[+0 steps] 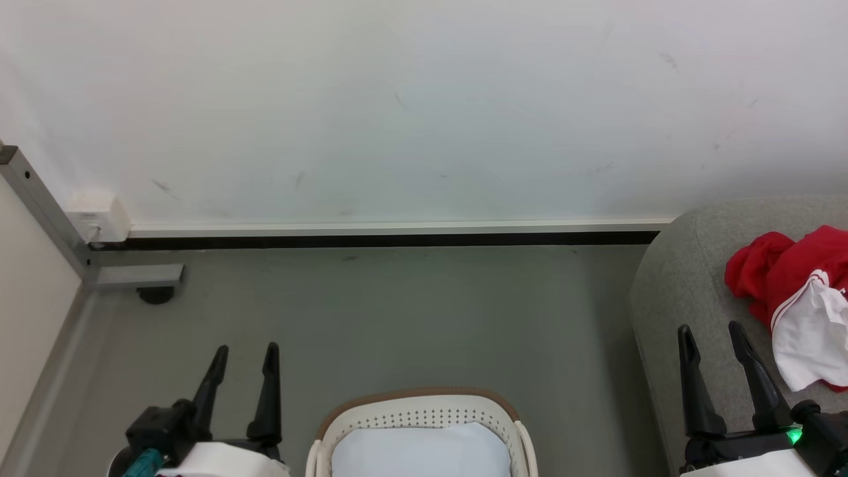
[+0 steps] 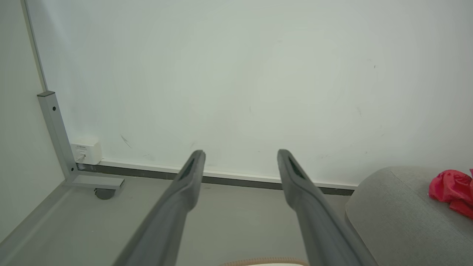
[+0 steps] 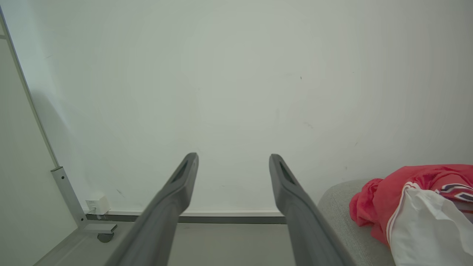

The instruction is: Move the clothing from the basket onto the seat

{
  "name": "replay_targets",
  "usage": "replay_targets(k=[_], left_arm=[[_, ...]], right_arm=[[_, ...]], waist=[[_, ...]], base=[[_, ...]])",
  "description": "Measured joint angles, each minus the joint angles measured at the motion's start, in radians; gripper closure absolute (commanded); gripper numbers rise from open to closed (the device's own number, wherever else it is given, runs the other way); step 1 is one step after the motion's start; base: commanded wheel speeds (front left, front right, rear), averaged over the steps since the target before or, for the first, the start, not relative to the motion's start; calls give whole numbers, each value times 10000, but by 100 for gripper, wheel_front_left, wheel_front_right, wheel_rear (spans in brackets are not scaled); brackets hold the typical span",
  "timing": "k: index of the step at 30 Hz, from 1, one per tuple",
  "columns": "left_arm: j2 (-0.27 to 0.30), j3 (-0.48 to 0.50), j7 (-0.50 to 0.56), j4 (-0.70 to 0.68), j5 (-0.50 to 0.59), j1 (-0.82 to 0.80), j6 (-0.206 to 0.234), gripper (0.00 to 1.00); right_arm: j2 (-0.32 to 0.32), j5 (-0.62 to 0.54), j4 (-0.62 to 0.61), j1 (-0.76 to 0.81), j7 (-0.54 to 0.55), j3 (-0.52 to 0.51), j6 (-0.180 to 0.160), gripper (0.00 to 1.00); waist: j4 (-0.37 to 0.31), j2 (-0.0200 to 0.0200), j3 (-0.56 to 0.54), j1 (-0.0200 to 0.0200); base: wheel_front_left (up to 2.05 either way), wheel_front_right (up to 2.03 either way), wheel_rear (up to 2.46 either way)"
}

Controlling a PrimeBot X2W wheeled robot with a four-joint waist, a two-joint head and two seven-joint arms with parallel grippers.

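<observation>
The red clothing [image 1: 795,285] with white panels lies bunched on the light grey seat [image 1: 682,291] at the right; it also shows as clothing [image 3: 414,199] on the seat [image 3: 343,218] and clothing [image 2: 452,186] on the seat [image 2: 391,210]. The cream basket [image 1: 424,421] with a brown rim sits at the bottom centre, only its pale blue-white lining showing inside. My left gripper [image 1: 244,351] stands open left of the basket, holding nothing. My right gripper [image 1: 712,334] is open over the seat's near edge, just left of the clothing and apart from it.
A white wall fills the back, with a dark skirting strip [image 1: 371,240] along the grey floor [image 1: 397,318]. A grey metal frame on a caster [image 1: 156,295] and a small white box [image 1: 99,215] stand at the left corner.
</observation>
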Motion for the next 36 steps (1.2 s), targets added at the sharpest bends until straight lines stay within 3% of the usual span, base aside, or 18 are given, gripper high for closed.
replay_targets(k=[20, 21, 27, 36], left_arm=[[-79, 163, 0, 75, 111, -12, -159, 0], [-79, 153, 0, 90, 84, -14, -161, 100], [-153, 138, 94, 573, -33, 308, -161, 100], [-155, 290, 554, 581, -1670, 302, -165, 100]], right_arm=[[63, 10, 31, -19, -2, 52, 0, 0], [63, 17, 33, -21, -2, 56, 0, 100], [123, 151, 460, 271, 46, 102, 0, 100], [132, 1670, 591, 271, 449, -36, 0, 100]], waist=[[6, 0, -77, 1], [8, 0, -78, 1], [9, 0, -79, 1], [36, 0, -63, 1]], base=[[0, 0, 0], [0, 0, 0], [0, 0, 0], [0, 0, 0]])
